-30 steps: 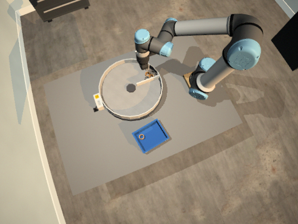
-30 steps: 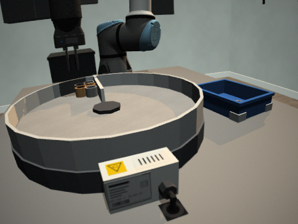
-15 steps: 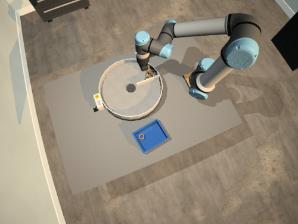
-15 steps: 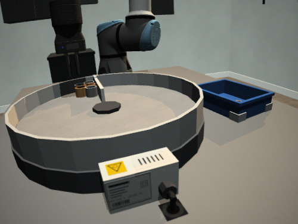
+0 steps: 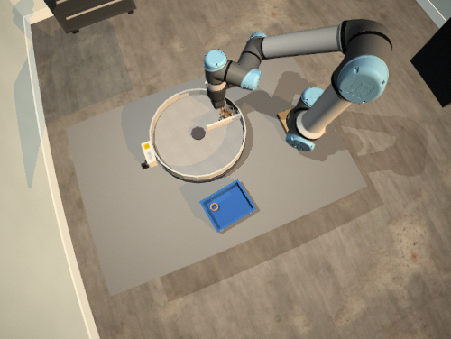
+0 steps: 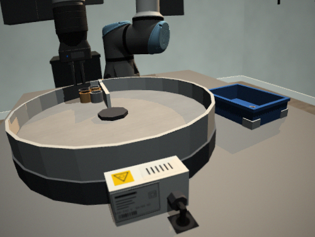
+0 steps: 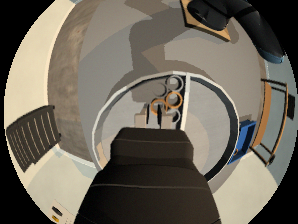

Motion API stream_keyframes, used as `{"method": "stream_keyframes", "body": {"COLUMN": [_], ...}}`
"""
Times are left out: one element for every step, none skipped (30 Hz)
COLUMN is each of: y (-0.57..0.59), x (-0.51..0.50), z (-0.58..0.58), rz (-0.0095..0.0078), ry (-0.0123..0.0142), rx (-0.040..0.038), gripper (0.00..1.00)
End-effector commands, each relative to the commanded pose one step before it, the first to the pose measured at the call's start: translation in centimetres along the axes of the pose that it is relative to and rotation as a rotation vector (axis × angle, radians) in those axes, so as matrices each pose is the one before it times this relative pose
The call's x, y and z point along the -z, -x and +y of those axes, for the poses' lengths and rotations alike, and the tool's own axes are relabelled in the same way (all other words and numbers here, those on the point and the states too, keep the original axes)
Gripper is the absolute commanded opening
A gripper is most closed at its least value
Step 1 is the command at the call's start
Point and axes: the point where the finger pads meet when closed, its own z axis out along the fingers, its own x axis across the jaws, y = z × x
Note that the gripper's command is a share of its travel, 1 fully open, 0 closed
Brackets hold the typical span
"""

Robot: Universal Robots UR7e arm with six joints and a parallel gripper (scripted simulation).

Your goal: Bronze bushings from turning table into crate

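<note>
The round turning table (image 5: 156, 135) (image 6: 126, 145) (image 7: 107, 112) holds a small cluster of bushings against its divider wall (image 6: 105, 92) at the far side. In the cluster a bronze bushing (image 6: 85, 96) (image 7: 173, 100) stands beside a steel one (image 6: 96, 96) (image 7: 174, 83), with more behind them. My gripper (image 5: 221, 108) (image 6: 78, 82) (image 7: 153, 110) hangs just above this cluster with its fingers partly open and nothing between them. The blue crate (image 5: 249, 198) (image 6: 233, 110) stands in front of the table. One bronze bushing (image 5: 215, 206) (image 6: 252, 107) lies in it.
A dark hub (image 5: 197, 132) (image 6: 113, 113) sits at the table's centre. A white control box (image 5: 148, 151) (image 6: 146, 192) is fixed to the table's outer rim. The arm's base (image 5: 299, 128) stands to the right of the table. A dark cabinet (image 5: 90, 11) is at the back.
</note>
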Motion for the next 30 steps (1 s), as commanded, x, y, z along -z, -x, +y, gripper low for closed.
{"method": "stream_keyframes", "body": {"y": [0.059,0.000,0.000,0.000,0.000,0.000,0.000,-0.005,0.000,0.000,0.000,0.000,0.000,0.000,0.000,0.000,0.000,0.000,0.000,0.000,0.000,0.000,0.000,0.000,-0.004,0.001,0.001,0.001,0.001,0.000], "x": [-0.130,0.000,0.000,0.000,0.000,0.000,0.000,-0.282,-0.293,-0.293,-0.293,-0.293,0.000,0.000,0.000,0.000,0.000,0.000,0.000,0.000,0.000,0.000,0.000,0.000,-0.126,-0.137,-0.137,-0.137,-0.137,0.000], "z": [0.063,0.000,0.000,0.000,0.000,0.000,0.000,-0.006,0.000,0.000,0.000,0.000,0.000,0.000,0.000,0.000,0.000,0.000,0.000,0.000,0.000,0.000,0.000,0.000,-0.005,0.001,0.001,0.001,0.001,0.000], "rz": [-0.00179,0.00000,0.00000,0.00000,0.00000,0.00000,0.00000,0.00023,0.00000,0.00000,0.00000,0.00000,0.00000,0.00000,0.00000,0.00000,0.00000,0.00000,0.00000,0.00000,0.00000,0.00000,0.00000,0.00000,0.00021,-0.00004,-0.00004,-0.00004,-0.00004,0.00000], "ry": [0.00190,0.00000,0.00000,0.00000,0.00000,0.00000,0.00000,-0.00023,0.00000,0.00000,0.00000,0.00000,0.00000,0.00000,0.00000,0.00000,0.00000,0.00000,0.00000,0.00000,0.00000,0.00000,0.00000,0.00000,-0.00020,0.00003,0.00003,0.00003,0.00003,0.00000], "rx": [0.00000,0.00000,0.00000,0.00000,0.00000,0.00000,0.00000,0.00000,0.00001,0.00001,0.00001,0.00001,0.00000,0.00000,0.00000,0.00000,0.00000,0.00000,0.00000,0.00000,0.00000,0.00000,0.00000,0.00000,-0.00001,0.00000,0.00000,0.00000,0.00000,0.00000], "gripper": [0.40,0.40,0.40,0.40,0.40,0.40,0.40,0.40,0.40,0.40,0.40,0.40,0.40,0.40,0.40,0.40,0.40,0.40,0.40,0.40,0.40,0.40,0.40,0.40,0.40,0.40,0.40,0.40,0.40,0.40]}}
